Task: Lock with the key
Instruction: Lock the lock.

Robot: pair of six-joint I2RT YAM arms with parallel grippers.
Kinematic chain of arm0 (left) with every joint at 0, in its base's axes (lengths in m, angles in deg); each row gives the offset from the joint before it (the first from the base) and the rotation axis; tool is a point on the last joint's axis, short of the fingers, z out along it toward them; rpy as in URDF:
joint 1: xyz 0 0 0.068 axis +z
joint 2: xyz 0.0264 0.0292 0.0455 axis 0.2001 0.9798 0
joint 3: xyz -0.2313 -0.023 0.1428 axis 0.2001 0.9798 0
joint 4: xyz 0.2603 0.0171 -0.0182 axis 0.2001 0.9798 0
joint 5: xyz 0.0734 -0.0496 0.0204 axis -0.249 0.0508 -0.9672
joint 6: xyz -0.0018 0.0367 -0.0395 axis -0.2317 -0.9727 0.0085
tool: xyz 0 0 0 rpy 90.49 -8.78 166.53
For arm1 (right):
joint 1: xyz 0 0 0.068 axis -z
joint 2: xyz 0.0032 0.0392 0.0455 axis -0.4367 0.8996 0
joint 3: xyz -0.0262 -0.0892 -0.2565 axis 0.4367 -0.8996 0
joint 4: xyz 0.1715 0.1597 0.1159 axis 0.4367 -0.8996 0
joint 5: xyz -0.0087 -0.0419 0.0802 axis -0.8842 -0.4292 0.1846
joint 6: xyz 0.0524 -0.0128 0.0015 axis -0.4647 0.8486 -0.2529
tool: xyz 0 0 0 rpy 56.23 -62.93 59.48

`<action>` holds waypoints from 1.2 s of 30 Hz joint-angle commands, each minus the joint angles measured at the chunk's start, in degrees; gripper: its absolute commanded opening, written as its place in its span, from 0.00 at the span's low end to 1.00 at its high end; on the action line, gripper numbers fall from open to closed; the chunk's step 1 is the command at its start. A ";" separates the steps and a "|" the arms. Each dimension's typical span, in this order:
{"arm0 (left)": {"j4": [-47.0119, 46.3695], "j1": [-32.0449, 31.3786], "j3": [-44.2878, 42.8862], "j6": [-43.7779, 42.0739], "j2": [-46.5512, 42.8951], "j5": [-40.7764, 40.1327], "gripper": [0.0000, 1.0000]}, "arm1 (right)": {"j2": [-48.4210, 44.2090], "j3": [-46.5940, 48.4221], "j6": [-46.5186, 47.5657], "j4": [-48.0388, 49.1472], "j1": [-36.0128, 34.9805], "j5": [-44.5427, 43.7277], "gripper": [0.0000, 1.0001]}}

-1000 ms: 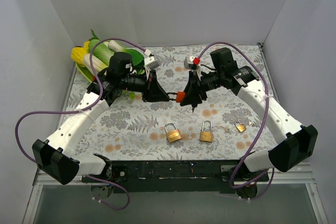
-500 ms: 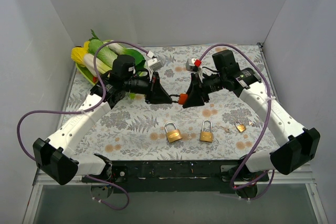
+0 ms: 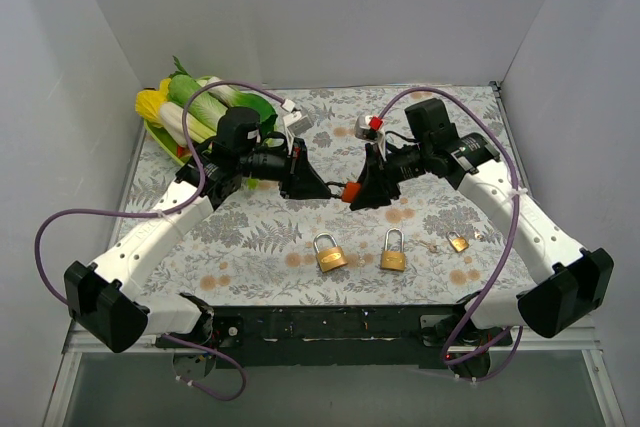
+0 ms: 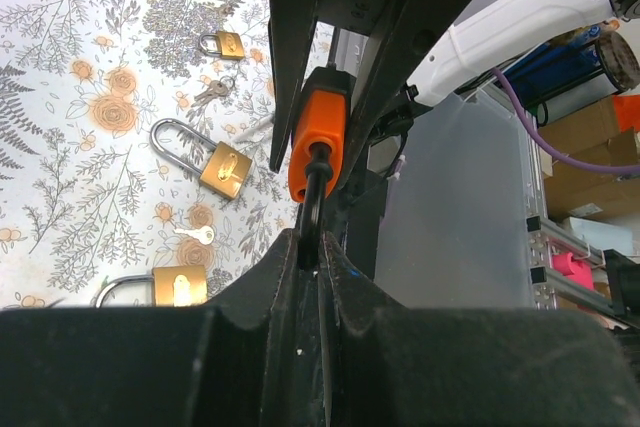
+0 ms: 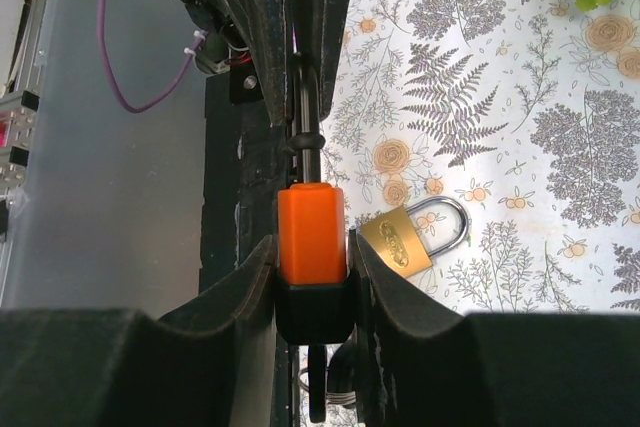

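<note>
The floral-patterned cloth tabletop (image 3: 340, 102) carries two white-and-black arms that meet above its middle. A heap of green and yellow toy vegetables (image 3: 190, 107) fills the far left corner.

From above, the padlock with an orange block body and black shackle (image 3: 349, 192) is only a small orange spot, held off the tabletop between the two claws. The wrist views show the grip. The right claw (image 5: 311, 247) is clamped on the sides of the orange body. The left claw (image 4: 312, 242) is pinched onto the black shackle loop, in line with the right one, end to end. Whether the shackle is pushed home I cannot tell, and the keyhole end is hidden inside the right claw.

Along the near edge lie the first brass padlock (image 3: 328, 253), the second brass padlock (image 3: 393, 253) just beside it, and the small brass padlock (image 3: 458, 243) toward the right edge. Only the left wrist view shows a small silver key (image 4: 201, 235), lying flat between two brass padlocks, the nearer one cut off by the claw.
</note>
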 commanded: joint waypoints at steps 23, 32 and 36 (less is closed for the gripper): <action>0.16 -7.26 2.26 -11.73 -0.59 3.16 0.00 | 3.32 5.67 1.61 6.46 -5.16 14.31 0.01; -2.91 -8.58 2.34 -1.28 -0.15 2.63 0.00 | 1.39 4.63 3.72 11.18 -5.69 4.22 0.01; -9.93 -8.67 5.59 6.37 -1.47 2.02 0.00 | -1.34 2.07 0.74 16.12 -5.69 1.48 0.01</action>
